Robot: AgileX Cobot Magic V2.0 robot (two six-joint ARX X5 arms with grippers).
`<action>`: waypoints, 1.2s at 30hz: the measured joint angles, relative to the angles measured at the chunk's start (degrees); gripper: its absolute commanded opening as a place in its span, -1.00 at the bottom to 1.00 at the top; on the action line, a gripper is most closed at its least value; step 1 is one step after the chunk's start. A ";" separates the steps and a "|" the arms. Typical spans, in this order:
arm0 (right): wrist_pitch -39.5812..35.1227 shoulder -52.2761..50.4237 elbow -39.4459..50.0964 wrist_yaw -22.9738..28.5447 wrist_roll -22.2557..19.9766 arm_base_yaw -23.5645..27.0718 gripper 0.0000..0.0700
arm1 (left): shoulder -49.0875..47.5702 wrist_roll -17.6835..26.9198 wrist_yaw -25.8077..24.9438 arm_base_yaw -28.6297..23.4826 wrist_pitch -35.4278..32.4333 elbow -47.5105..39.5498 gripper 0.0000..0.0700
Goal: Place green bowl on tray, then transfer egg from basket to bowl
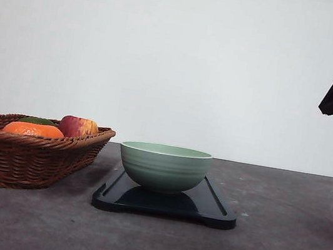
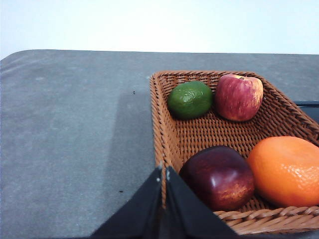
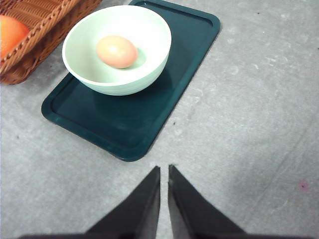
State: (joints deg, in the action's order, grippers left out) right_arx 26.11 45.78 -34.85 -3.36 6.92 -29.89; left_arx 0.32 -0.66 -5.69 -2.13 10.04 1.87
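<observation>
Front view: the green bowl (image 1: 164,167) is sitting on the tray (image 1: 216,212) beside the basket (image 1: 22,156). Left wrist: the left gripper (image 2: 164,172), fingers together, is hanging over the basket rim. Right wrist: the right gripper (image 3: 164,172), fingers nearly touching and empty, is facing the egg (image 3: 116,52) lying in the bowl; both arms should be keeping clear.

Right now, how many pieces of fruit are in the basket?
4: a lime and red-yellow apple at one end, a dark red apple and orange at the other.
</observation>
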 measured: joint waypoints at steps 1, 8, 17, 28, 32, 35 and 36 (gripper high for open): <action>0.00 0.00 0.00 0.00 0.00 0.00 -0.94 | 0.00 0.01 0.00 0.00 0.00 0.00 -1.00; 0.00 0.00 0.00 0.00 0.00 0.00 -0.94 | 0.00 0.01 0.00 0.00 0.00 0.00 -1.00; 0.09 -0.25 0.01 0.31 -0.16 0.01 -0.94 | 0.00 0.02 0.00 0.00 0.00 0.00 -1.00; -7.24 -13.81 8.34 3.17 -6.70 14.53 -0.94 | 0.00 0.02 0.00 0.00 0.00 0.00 -1.00; -12.71 -21.46 15.69 3.05 -6.75 21.64 -0.94 | 0.00 0.01 0.00 0.00 0.00 0.00 -1.00; -16.68 -27.19 21.09 2.23 -6.71 25.17 -0.94 | 0.00 0.02 0.00 0.00 0.00 0.00 -1.00; -17.55 -29.06 22.87 1.86 -6.68 26.01 -0.94 | 0.00 0.02 0.00 0.00 0.00 0.00 -1.00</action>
State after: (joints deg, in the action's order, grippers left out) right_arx 8.56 16.72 -11.98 -1.50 0.24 -3.88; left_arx 0.32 -0.64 -5.69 -2.13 10.04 1.87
